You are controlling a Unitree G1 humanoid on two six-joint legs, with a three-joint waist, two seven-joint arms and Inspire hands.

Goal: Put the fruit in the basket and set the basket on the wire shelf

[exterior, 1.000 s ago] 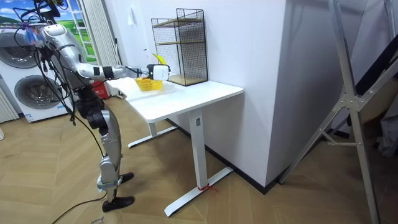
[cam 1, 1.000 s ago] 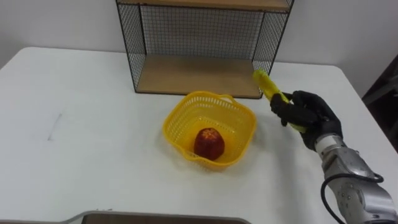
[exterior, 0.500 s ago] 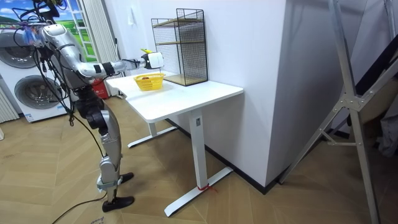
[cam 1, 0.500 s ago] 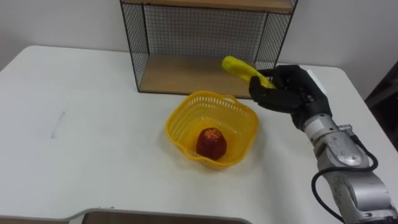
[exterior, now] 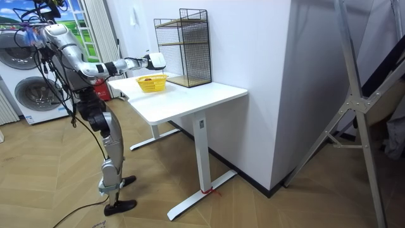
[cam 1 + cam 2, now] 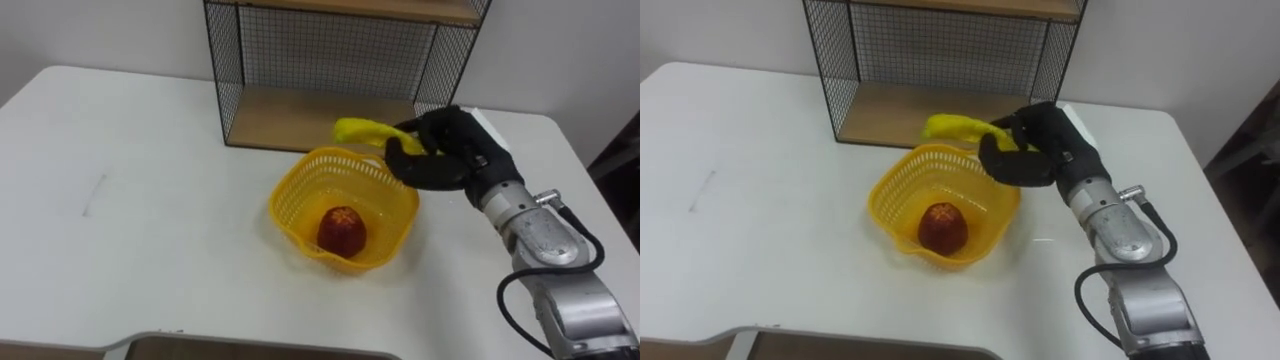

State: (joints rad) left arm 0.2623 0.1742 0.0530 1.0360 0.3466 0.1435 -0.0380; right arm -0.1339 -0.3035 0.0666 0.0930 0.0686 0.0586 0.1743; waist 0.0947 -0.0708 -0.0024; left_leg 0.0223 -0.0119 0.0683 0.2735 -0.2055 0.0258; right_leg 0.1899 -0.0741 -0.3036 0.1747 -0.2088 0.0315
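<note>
The right hand (image 6: pixel 445 150) grips a banana (image 6: pixel 362 131) above the yellow basket's (image 6: pixel 300 190) rim.

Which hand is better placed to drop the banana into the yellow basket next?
Right. The right hand is curled round the banana and holds it right at the far rim of the basket, while the red fruit lies in the near part.

Your basket (image 6: pixel 293 207) is yellow plastic lattice; the wire shelf (image 6: pixel 330 50), thin black metal with matt wood boards; the worktop (image 6: pixel 150 220), smooth matt white; the banana (image 6: pixel 360 130), smooth-skinned; the right hand (image 6: pixel 447 155), matt black.
</note>
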